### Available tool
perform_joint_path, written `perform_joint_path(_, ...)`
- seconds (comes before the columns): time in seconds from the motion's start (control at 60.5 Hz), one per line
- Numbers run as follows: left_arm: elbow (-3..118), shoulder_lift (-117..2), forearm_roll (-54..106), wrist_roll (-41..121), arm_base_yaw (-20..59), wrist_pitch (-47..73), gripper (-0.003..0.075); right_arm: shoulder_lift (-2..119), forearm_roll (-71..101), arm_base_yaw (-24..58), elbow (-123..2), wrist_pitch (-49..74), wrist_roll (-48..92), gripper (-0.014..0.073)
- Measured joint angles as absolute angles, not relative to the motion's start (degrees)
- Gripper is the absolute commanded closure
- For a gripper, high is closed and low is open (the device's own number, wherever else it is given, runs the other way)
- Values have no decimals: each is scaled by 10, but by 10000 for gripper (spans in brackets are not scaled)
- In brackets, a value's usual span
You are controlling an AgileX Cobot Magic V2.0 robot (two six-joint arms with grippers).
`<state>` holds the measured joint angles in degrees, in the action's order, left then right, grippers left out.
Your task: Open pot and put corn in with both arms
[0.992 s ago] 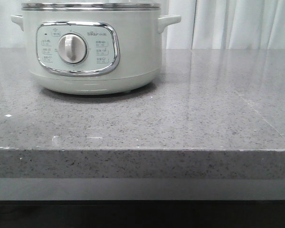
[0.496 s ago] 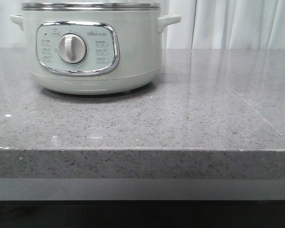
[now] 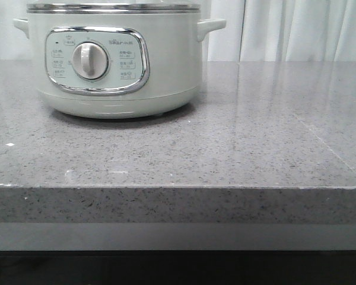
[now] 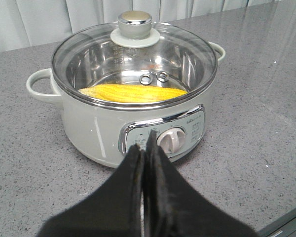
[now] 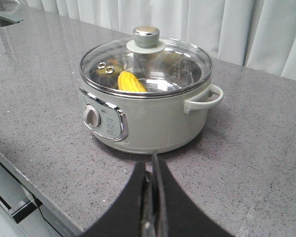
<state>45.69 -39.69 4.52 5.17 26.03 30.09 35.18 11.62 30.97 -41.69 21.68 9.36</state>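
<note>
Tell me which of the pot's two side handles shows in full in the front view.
The right-hand handle on the pot; the other handle is partly cut off by its side.

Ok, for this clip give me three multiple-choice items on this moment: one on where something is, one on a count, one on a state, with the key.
1. Where is the corn?
A. On the counter beside the pot
B. Inside the pot, under the lid
C. Between the left gripper's fingers

2. How many side handles show on the pot in the left wrist view?
A. One
B. Two
C. Four

3. How is the glass lid?
A. Seated on the pot's rim
B. Lying on the counter
C. Held up by the right gripper

Key: 1 B, the yellow cob shows through the glass in both wrist views. 2 B, one handle sticks out on each side. 3 A, the lid sits on the rim, and the left gripper and right gripper are both shut, empty and short of the pot.
</note>
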Motion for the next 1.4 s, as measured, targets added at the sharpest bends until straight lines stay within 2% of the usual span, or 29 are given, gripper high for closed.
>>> perform_joint_path(0.331,457,-390,45,52,260,298,741,352,116,310,-417,217,94,660)
perform_joint_path(0.43,442,-368,38,52,236,293,741,352,116,310,-417,217,94,660)
perform_joint_path(0.645,317,-262,34,52,135,223,741,352,116,310,-417,217,94,660)
perform_joint_path(0.909,125,-110,59,52,56,103,741,352,116,310,-417,217,94,660)
perform_joint_path(1.174,0,-7,92,52,30,26,741,352,116,310,-417,217,94,660)
perform_joint_path(1.405,-4,2,96,52,30,6,741,352,116,310,-417,217,94,660)
